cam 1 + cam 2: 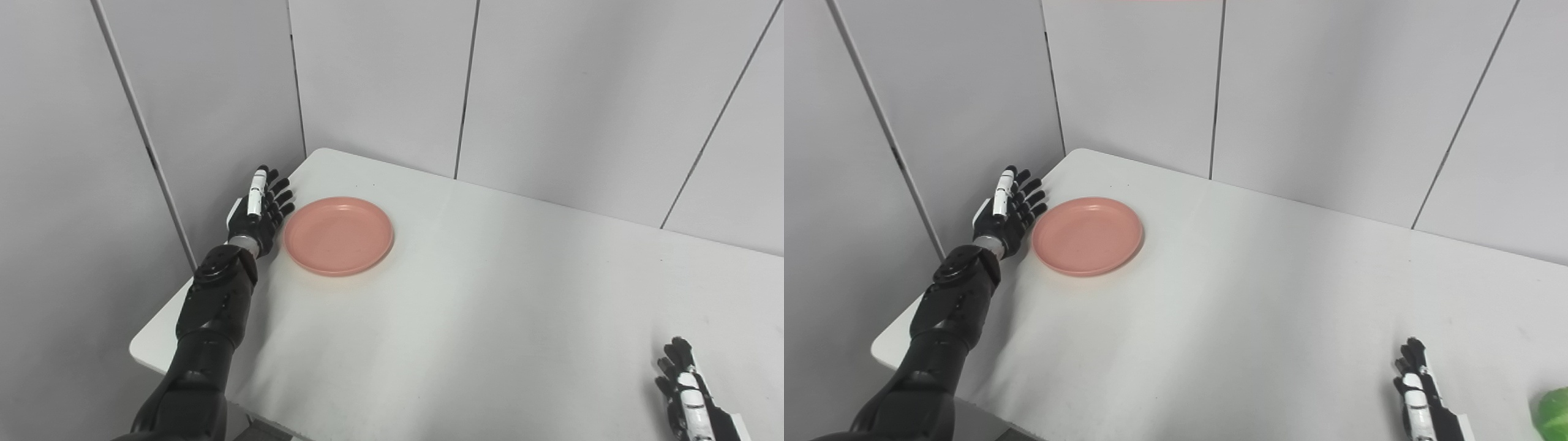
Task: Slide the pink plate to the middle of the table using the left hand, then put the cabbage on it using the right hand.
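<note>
A round pink plate [338, 235] lies on the white table [490, 318] near its far left corner. My left hand [260, 209] stands just left of the plate's rim, open, fingers stretched toward the wall, holding nothing; whether it touches the rim I cannot tell. My right hand [1421, 395] rests low at the table's front right, fingers apart and empty. A green cabbage [1552, 413] shows only as a sliver at the bottom right edge of the right eye view, to the right of that hand.
Grey wall panels [380, 79] close in behind the table and along its left side. The table's left edge [159, 318] runs right under my left forearm.
</note>
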Robot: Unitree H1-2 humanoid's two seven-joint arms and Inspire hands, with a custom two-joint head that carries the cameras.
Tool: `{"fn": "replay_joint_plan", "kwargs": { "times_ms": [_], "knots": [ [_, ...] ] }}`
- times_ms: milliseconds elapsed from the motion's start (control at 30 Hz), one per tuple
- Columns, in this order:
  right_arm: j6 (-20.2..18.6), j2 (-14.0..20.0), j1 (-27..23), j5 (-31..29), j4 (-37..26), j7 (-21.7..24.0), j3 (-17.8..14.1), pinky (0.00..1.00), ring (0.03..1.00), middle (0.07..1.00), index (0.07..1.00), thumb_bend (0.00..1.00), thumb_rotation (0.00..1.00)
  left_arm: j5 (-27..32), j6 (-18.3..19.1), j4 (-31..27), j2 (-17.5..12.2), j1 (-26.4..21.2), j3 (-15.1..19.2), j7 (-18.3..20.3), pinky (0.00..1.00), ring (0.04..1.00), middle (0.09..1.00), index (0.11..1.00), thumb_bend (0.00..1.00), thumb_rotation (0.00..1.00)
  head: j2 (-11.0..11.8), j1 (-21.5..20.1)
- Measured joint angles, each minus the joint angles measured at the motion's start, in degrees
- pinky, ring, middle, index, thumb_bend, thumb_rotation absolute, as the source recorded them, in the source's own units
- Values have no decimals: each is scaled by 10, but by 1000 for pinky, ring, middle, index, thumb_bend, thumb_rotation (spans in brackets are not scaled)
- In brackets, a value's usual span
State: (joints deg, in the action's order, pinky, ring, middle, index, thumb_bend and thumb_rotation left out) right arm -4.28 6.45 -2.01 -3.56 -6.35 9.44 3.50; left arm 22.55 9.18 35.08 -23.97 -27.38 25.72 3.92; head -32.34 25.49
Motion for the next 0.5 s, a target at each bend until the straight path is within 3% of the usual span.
{"fn": "replay_joint_plan", "kwargs": {
  "times_ms": [300, 500],
  "knots": [
    [0, 1, 0, 2, 1, 0, 0, 1000, 1000, 1000, 1000, 128, 1000, 1, -9, -49, 19, 37, -24, 6, 920, 916, 909, 903, 387, 1000, -4, -6],
    [0, 0, 0, 3, 1, 0, 0, 1000, 1000, 1000, 1000, 139, 1000, 1, -23, -81, 49, 56, -37, 19, 902, 897, 893, 880, 396, 1000, -7, -11]
  ]
}}
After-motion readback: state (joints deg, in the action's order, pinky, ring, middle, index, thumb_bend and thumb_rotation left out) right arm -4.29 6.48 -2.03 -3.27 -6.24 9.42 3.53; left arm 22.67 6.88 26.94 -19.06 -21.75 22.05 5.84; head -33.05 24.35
